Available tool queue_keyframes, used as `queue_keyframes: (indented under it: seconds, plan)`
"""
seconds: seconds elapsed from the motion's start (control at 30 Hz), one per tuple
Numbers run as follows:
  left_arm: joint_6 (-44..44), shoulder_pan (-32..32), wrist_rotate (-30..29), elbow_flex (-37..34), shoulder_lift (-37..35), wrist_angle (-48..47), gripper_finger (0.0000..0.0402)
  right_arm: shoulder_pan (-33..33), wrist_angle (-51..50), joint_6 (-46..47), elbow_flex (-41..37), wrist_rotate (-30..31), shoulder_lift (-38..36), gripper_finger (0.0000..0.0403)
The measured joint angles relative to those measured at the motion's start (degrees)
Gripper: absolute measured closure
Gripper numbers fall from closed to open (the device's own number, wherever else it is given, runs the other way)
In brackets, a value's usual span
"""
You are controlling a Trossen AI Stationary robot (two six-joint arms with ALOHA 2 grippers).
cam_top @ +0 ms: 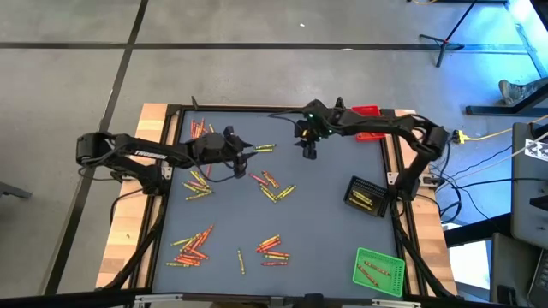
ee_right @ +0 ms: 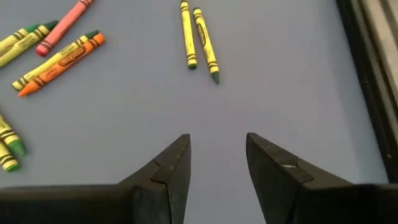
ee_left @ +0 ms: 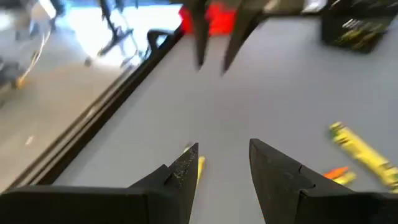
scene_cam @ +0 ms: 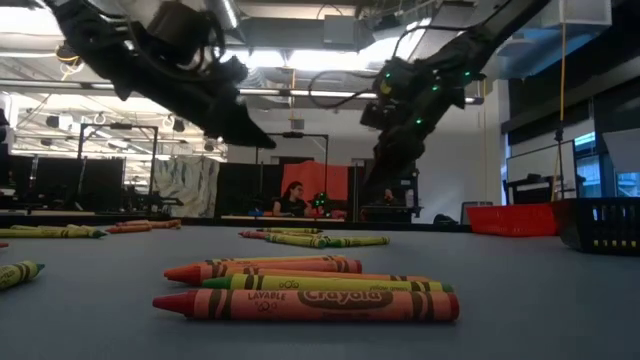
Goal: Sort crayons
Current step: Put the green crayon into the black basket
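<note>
Overhead, the grey table (cam_top: 325, 214) carries crayons (cam_top: 274, 190) scattered in loose groups: by the far-left corner, under the left arm, in the middle, and along the near side. They are too many and too small to count here, and they point every way. Three trays show only from this view together: a red tray (cam_top: 366, 112) at the far edge, a black tray (cam_top: 366, 197) on the right, and a green tray (cam_top: 379, 271) at the near-right corner, both last ones with crayons inside. The left gripper (cam_top: 246, 155) hangs over the far-left part of the table, and the right gripper (cam_top: 308, 151) over the far middle, well apart from it.

At table height, four crayons lie side by side in front, long axis across the view, tips to the left; both arms hang above the table.

The left wrist view shows its fingers (ee_left: 183, 168) parted with nothing between them and a yellow crayon just beside one tip.

The right wrist view shows its fingers (ee_right: 171, 165) also apart and empty, with two yellow crayons lying parallel ahead, green tips toward the gripper.
</note>
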Motion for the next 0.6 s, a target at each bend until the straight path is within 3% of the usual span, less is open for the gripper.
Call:
queue_keyframes:
  seconds: [0.17, 0.27, 0.43, 0.6]
  plan:
    - [-0.83, 4.35, 2.63, 7.06, 4.72, -10.23, 0.0274, 0.23, 5.97, 2.37, -5.58, 0.28, -5.54, 0.0252]
    - [-0.15, 7.46, 7.38, 12.3, 9.28, -16.62, 0.0274, 0.88, 10.46, 3.19, -8.17, -0.06, -8.01, 0.0252]
    - [2.34, 11.54, 10.9, 20.57, 16.87, -27.06, 0.0274, 3.29, 15.58, 4.19, -10.22, -1.1, -9.42, 0.0252]
    - [4.33, 13.97, 12.97, 26.81, 23.33, -31.47, 0.0274, 6.77, 15.57, 4.24, -10.33, -1.15, -9.35, 0.0252]
